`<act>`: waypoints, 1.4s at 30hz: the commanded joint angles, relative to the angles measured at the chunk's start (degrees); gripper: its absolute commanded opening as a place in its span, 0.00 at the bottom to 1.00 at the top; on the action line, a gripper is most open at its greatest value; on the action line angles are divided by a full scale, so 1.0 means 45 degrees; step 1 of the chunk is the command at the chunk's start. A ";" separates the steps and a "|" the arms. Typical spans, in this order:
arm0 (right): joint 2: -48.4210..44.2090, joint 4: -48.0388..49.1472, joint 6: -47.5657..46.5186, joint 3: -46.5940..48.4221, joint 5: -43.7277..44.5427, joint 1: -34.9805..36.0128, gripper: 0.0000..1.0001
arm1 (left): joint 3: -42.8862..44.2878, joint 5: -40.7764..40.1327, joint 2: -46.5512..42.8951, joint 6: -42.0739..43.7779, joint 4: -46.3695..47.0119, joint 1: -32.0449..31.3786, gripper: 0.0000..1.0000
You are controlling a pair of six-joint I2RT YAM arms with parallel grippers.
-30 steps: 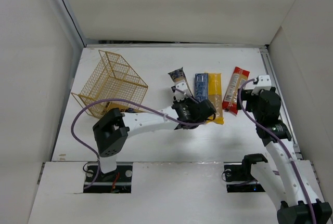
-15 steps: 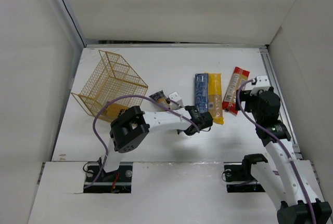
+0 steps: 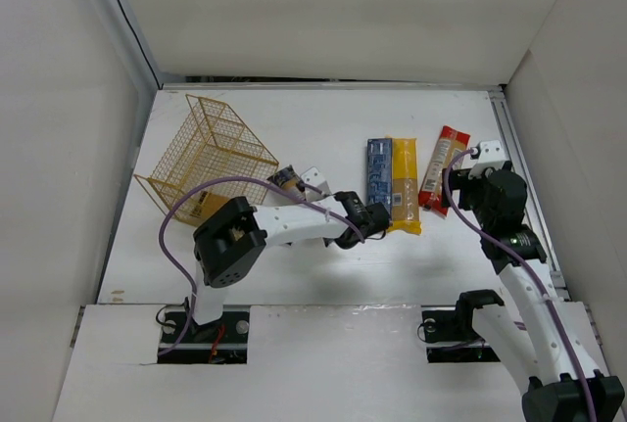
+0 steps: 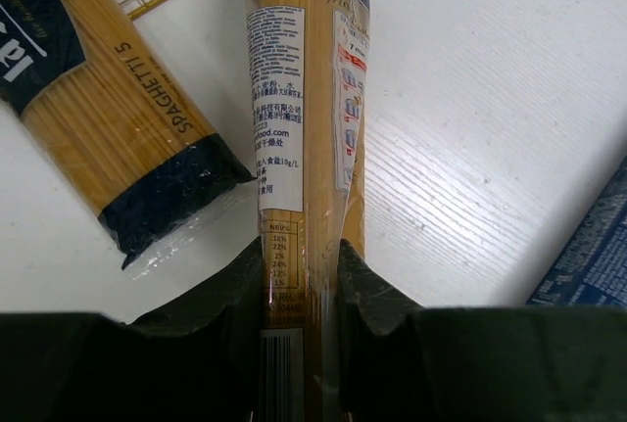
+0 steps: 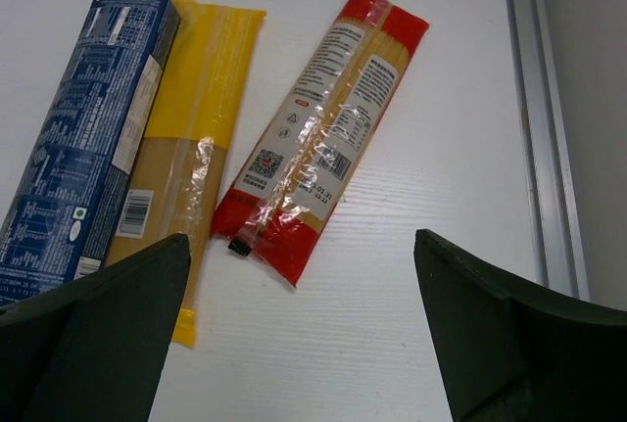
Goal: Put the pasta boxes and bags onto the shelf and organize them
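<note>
My left fingers point(image 4: 302, 280) are clenched on the near end of a yellow pack with a dark label point(image 4: 299, 99). The pack runs straight away from the wrist, and its far end is close to the shelf point(image 3: 211, 153), the golden wire rack on the far-left part of the tabletop point(image 3: 323, 118). Just left of the held pack, the second dark-labelled pack point(image 4: 108, 118) lies partly in the shelf, its far end on the mesh. My right fingers point(image 5: 301, 244) are spread wide and grasp nothing. Below them lies the red-and-clear bag point(image 5: 318, 133). Just beside it, the plain yellow bag point(image 5: 186, 138) touches the dark blue box point(image 5: 83, 138). All three lie well apart from the shelf.
</note>
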 commanded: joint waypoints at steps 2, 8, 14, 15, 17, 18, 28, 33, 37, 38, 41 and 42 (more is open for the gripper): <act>-0.0160 0.0789 -0.0142 0.0035 -0.0357 -0.0079 1.00 | -0.0329 -0.3521 -0.1411 -0.5727 -0.0671 0.0257 0.00; 0.0113 0.0789 -0.0259 0.0035 -0.0494 -0.0079 1.00 | -0.0329 -0.3795 -0.1411 -0.5571 -0.0671 0.0491 0.00; 0.0113 0.0789 -0.0259 0.0035 -0.0494 -0.0079 1.00 | -0.1147 -0.3465 -0.1665 -0.6235 -0.0671 0.0998 0.00; 0.0113 0.0789 -0.0259 0.0035 -0.0494 -0.0079 1.00 | -0.1285 -0.3328 -0.1665 -0.6370 -0.0671 0.1115 0.00; 0.0248 0.0926 -0.0259 0.0035 -0.0611 -0.0079 1.00 | -0.1558 -0.3327 -0.1975 -0.6624 -0.0671 0.1368 0.00; 0.0250 0.0926 -0.0259 0.0035 -0.0611 -0.0079 1.00 | -0.1831 -0.3327 -0.2151 -0.6625 -0.0671 0.1370 0.00; 0.0523 0.1063 -0.0376 0.0035 -0.0611 -0.0079 1.00 | -0.2379 -0.3952 -0.1881 -0.7228 -0.0671 0.2346 0.00; 0.0523 0.1063 -0.0376 0.0035 -0.0494 -0.0079 1.00 | -0.2497 -0.3835 -0.1315 -0.8029 -0.0671 0.2775 0.00; 0.0523 0.1063 -0.0376 0.0035 -0.0494 -0.0079 1.00 | -0.2206 -0.3834 -0.0787 -0.8033 -0.0671 0.3087 0.00; 0.0523 0.1063 -0.0376 0.0151 -0.0494 -0.0079 1.00 | -0.2069 -0.3583 -0.0786 -0.8032 -0.0671 0.3263 0.00; 0.0640 0.1063 -0.0494 0.0152 -0.0494 -0.0079 1.00 | -0.2068 -0.3269 -0.0533 -0.8536 -0.0671 0.3595 0.00; 0.0640 0.1063 -0.0494 0.0152 -0.0494 -0.0079 1.00 | -0.2068 -0.3268 -0.0532 -0.8733 -0.0671 0.3596 0.00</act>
